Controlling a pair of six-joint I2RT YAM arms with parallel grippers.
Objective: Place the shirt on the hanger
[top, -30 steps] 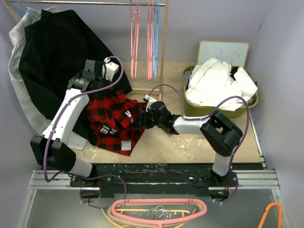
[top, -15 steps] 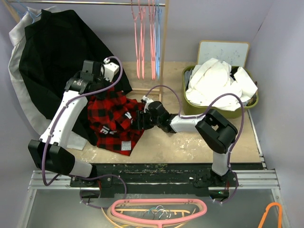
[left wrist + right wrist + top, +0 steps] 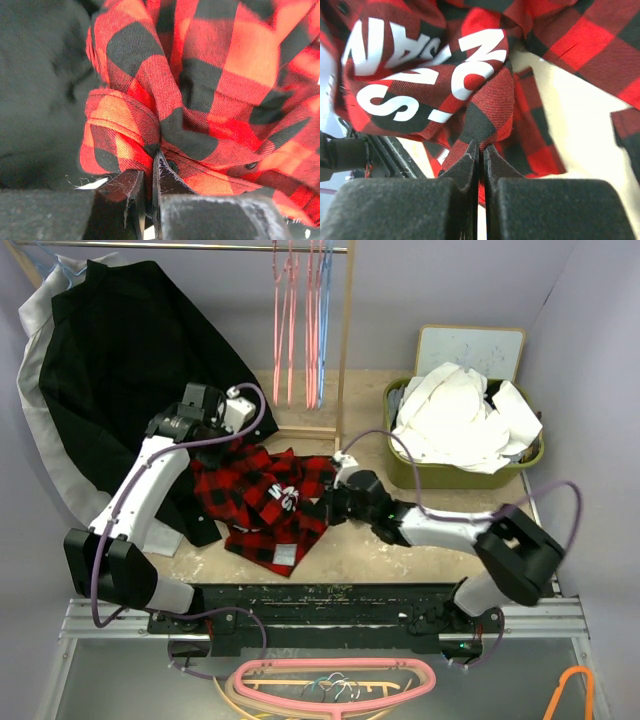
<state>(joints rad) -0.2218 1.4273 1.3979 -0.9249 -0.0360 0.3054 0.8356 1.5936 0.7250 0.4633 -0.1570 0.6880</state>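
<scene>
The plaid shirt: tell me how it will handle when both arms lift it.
Probably floppy: the shirt lies crumpled and bunches where the left gripper pinches it. Likely light: the right gripper holds it by one thin fold. Lifted, it would probably sag between the two grips.

**Cloth, print and grainy black fingers**

The shirt (image 3: 265,495) is woven flannel cloth, matt and soft, with a fine diagonal weave. Its white letters (image 3: 420,75) look printed, smoother and flat. The fingers (image 3: 410,210) of my right gripper (image 3: 481,150) are black, matt and grainy. The table (image 3: 370,555) is pale wood, scuffed.
</scene>
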